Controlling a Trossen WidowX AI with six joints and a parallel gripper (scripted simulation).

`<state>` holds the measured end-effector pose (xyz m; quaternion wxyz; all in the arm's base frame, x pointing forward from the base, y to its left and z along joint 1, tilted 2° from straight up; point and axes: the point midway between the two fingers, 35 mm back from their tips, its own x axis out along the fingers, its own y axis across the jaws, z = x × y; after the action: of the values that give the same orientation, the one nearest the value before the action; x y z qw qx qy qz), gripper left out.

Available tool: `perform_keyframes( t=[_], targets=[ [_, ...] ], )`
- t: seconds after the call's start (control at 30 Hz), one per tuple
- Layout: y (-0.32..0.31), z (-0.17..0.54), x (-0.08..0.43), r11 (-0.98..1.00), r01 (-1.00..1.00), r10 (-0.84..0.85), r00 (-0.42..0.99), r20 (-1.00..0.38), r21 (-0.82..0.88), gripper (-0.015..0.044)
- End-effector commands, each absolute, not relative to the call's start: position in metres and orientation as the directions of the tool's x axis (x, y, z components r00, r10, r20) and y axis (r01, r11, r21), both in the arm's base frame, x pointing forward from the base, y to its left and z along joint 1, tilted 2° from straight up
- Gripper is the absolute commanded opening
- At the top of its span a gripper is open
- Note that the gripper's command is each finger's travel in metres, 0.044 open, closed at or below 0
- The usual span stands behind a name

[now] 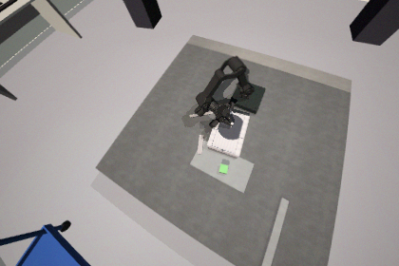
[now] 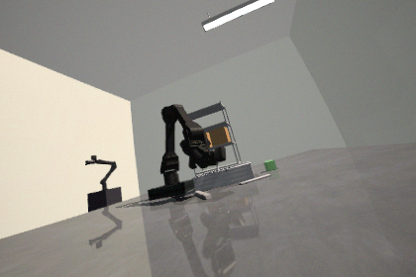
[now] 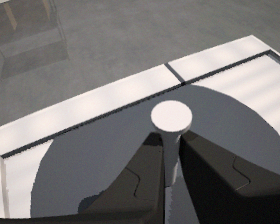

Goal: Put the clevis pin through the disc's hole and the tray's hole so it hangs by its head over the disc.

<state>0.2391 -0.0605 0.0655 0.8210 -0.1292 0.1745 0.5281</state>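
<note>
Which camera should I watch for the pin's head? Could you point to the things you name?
Wrist: the pin's head (image 3: pixel 171 116) shows large and unobstructed above the pincer (image 3: pixel 171 145). Top shows only a tiny pale spot by the fingers, possibly the head; exterior doesn't show it.

The disc (image 1: pixel 231 129) (image 3: pixel 115 145) lies in the tray (image 1: pixel 223 148) (image 2: pixel 243 173) (image 3: pixel 100 102); in the top view, the block (image 1: pixel 223 169) (image 2: pixel 269 165) is below the tray.
</note>
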Motion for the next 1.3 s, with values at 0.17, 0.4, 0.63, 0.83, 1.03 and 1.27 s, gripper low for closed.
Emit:
perform_keyframes(
  t=[0.17, 0.4, 0.63, 0.83, 1.03, 1.27],
  targets=[
    [-0.0608, 0.0646, 0.2367, 0.408, -0.912, 0.822, 0.388, -0.416, -0.044, 0.0],
    [-0.0619, 0.0639, 0.2349, 0.408, -0.912, 0.828, 0.39, -0.404, -0.044, 0.0],
    [-0.0628, 0.0635, 0.2331, 0.408, -0.912, 0.832, 0.389, -0.395, -0.038, 0.0],
    [-0.0636, 0.0633, 0.2325, 0.408, -0.912, 0.835, 0.386, -0.391, -0.029, 0.0],
    [-0.0646, 0.0634, 0.2329, 0.408, -0.913, 0.836, 0.381, -0.395, -0.018, 0.0],
    [-0.0654, 0.0637, 0.234, 0.408, -0.913, 0.834, 0.376, -0.404, -0.007, 0.0]
  ],
)
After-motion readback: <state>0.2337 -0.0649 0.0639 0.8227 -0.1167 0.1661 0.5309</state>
